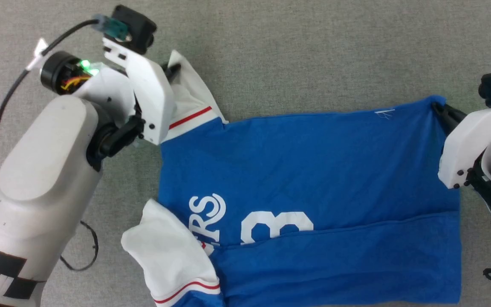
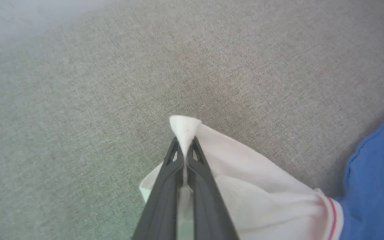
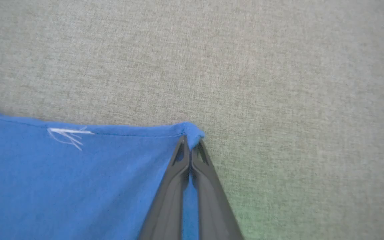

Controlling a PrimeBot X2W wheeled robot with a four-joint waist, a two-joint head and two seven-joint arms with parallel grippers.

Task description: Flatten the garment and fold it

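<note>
- Jersey [image 1: 305, 183], royal blue w/ white sleeves: lies sideways on grey fabric surface [image 1: 313, 51], sleeves toward robot's L, hem toward R. Near long edge is folded over the front, hiding the lower part of white "RS" lettering & "3".
- L gripper [image 2: 185, 143]: fingers together, clamped on tip of far sleeve [image 2: 245, 176]; a white point of cloth pokes out past the fingertips.
- R gripper [image 3: 191, 141]: fingers together, pinching far hem corner of the blue body; small bunch of cloth shows beyond the tips.
- Near sleeve [image 1: 168, 256]: rumpled at lower L, red-striped cuff visible.
- White threads [image 3: 67, 135]: on far edge, nr R gripper.
</note>
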